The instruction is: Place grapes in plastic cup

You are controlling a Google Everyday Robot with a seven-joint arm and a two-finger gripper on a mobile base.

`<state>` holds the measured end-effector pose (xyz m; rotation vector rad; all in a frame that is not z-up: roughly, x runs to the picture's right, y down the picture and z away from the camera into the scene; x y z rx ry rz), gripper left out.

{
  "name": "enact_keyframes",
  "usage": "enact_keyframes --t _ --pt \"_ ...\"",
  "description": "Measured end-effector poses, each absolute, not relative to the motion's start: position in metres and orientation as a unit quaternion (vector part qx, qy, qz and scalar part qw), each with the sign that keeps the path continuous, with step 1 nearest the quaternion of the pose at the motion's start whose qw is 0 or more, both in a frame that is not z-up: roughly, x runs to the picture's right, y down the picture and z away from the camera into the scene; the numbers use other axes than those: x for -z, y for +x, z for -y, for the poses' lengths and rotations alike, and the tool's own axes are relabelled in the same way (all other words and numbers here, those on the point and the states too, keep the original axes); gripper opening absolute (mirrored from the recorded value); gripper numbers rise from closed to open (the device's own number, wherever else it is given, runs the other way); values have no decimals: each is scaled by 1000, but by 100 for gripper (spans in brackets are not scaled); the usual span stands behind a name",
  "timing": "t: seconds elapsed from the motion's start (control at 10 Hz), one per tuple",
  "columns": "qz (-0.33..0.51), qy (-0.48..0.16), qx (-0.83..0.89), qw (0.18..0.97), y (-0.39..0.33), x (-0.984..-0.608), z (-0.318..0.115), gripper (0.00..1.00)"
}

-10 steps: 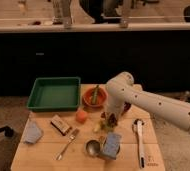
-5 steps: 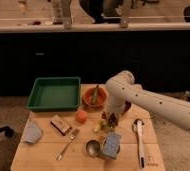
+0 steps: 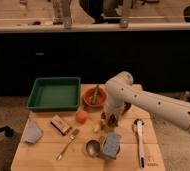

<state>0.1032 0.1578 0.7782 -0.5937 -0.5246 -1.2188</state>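
My gripper hangs from the white arm that reaches in from the right, low over the middle of the wooden table. It is just right of the round orange-red fruit and above a small yellow-green piece. A pale bluish plastic cup stands in front of the gripper near the table's front edge. A dark reddish shape shows just behind the arm; I cannot tell whether it is the grapes. Otherwise the grapes are hidden.
A green tray is at the back left. A red bowl holding a green item is behind the gripper. A small box, a fork, a metal spoon, a blue-grey object and a white utensil lie around.
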Motion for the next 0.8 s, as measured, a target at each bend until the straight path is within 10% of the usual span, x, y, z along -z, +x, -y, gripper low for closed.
enact_keyframes --t 0.6,0.8 --pt "240 -271 557 747 103 -778 -158 75" --pt "240 -271 557 747 103 -778 -158 80"
